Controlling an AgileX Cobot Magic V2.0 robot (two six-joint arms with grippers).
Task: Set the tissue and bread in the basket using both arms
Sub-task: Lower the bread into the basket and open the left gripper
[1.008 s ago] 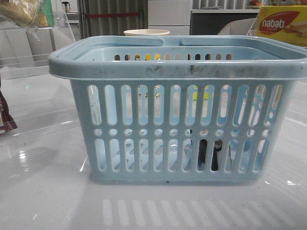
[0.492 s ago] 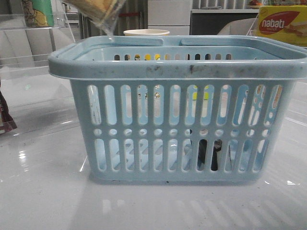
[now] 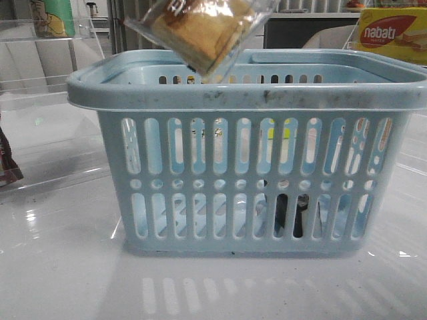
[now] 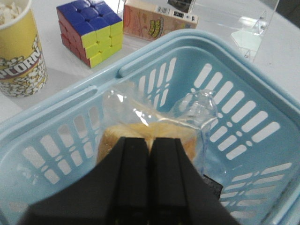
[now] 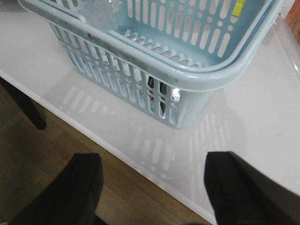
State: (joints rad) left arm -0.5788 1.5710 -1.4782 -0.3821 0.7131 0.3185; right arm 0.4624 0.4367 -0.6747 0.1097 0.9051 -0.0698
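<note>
The bread [image 3: 200,33], yellow-brown in a clear wrapper, hangs tilted just above the rim of the light-blue basket [image 3: 247,97], left of its middle. In the left wrist view my left gripper [image 4: 149,140] is shut on the bread [image 4: 140,133] over the basket's inside [image 4: 243,108]. The tissue shows as a dark packet on the basket floor, through the slots [image 3: 290,215], and as a black corner beside my fingers [image 4: 213,187]. My right gripper [image 5: 152,173] is open and empty, near the table's front edge, short of the basket [image 5: 187,70].
A popcorn cup [image 4: 18,51], a colour cube [image 4: 89,30] and a printed box [image 4: 159,21] stand just beyond the basket. A yellow nabati box [image 3: 393,33] is at the back right. A dark brown wrapper [image 3: 8,167] lies at the far left, by a clear stand [image 3: 47,60].
The bread has moved right and come lower, from the top left corner to over the basket's opening. The basket and the tissue have not moved.
</note>
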